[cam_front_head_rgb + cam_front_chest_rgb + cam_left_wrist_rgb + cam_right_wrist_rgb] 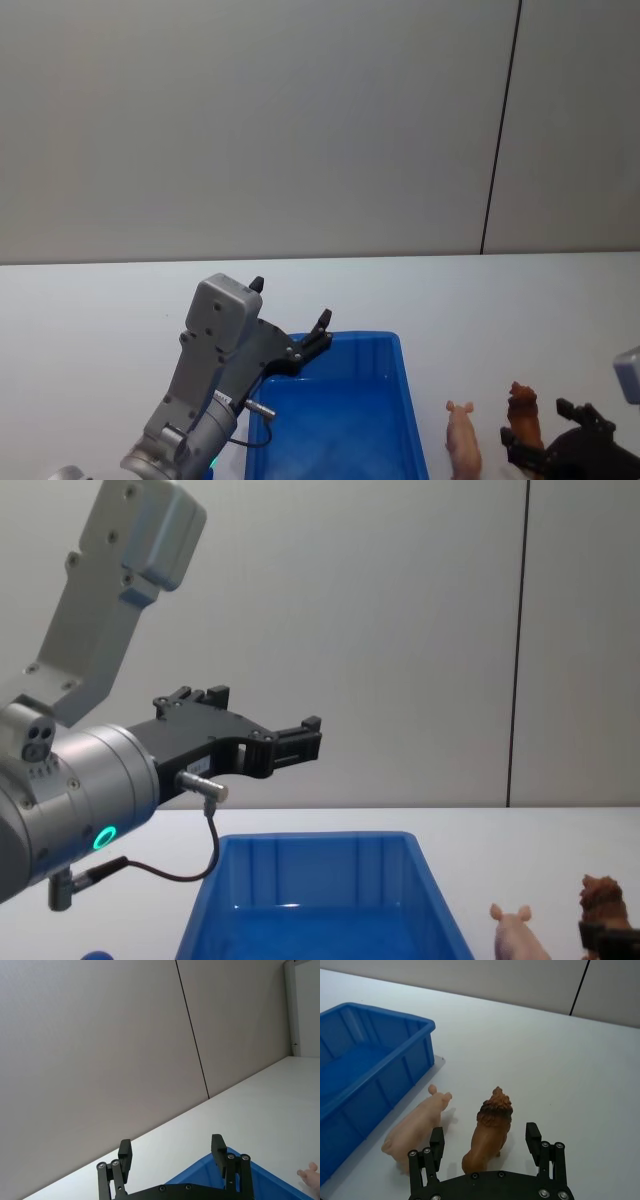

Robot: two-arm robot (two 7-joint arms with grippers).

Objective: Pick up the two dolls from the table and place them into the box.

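On the white table (100, 320) two dolls stand side by side to the right of the blue box (400, 380). The pale pink pig (463, 440) is nearer the box, the brown lion (524, 415) beyond it. My right gripper (485, 1137) is open, low at the lion's (490, 1127) rear, one finger on each side and apart from it; the pig (417, 1125) lies just outside one finger. My left gripper (291, 301) hangs open and holds nothing, raised above the box's far left corner. The box looks bare inside.
A small blue round-topped object (95, 955) peeks in at the lower left of the chest view, left of the box (320, 900). A grey wall with a dark vertical seam stands behind the table. White tabletop stretches right of the lion (603, 900).
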